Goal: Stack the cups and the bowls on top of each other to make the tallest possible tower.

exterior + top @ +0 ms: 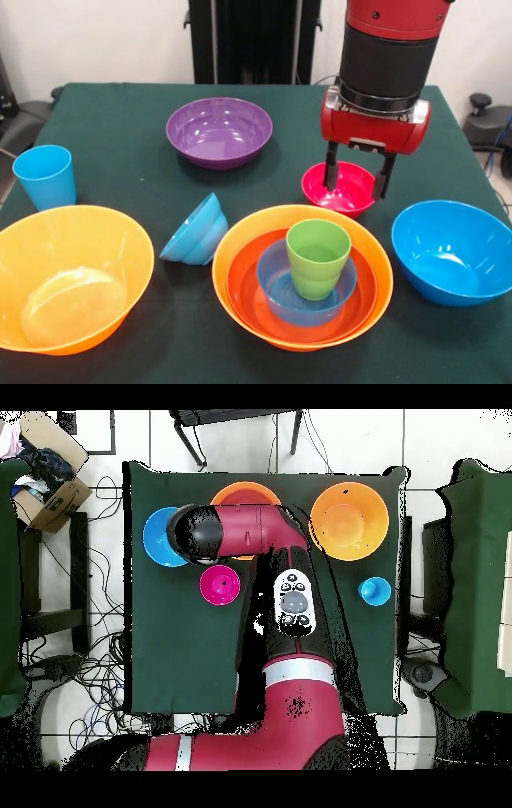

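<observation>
**A:** Where are you right now?

**B:** My gripper (361,178) hangs high in front of the small pink bowl (339,188), fingers spread, both above the height of its rim. Nothing is pinched between them. From the front, the fingers appear to reach the bowl, but neither touches it.

**A:** And the tower?

**B:** It stands just in front of the pink bowl: a big orange bowl (240,240) holding a red-orange bowl (244,280), then a blue bowl (276,300), with the green cup (318,258) upright on top.

**A:** How do you take the pink one cleanly?

**B:** I'd move over it and come down until the rim wall sits well between my fingers, then close firmly. The plastic is glossy and probably slips, so a shallow bite could let it tip out.

**A:** Then?

**B:** Lift straight up, high enough to pass the green cup, because a swing at low height would likely knock it.

**A:** The rest?

**B:** The purple bowl (218,130), the blue cup (46,176), the tipped blue bowl (196,230), the large blue bowl (456,252) and the second orange bowl (68,276) wait apart on the table (120,120).
</observation>
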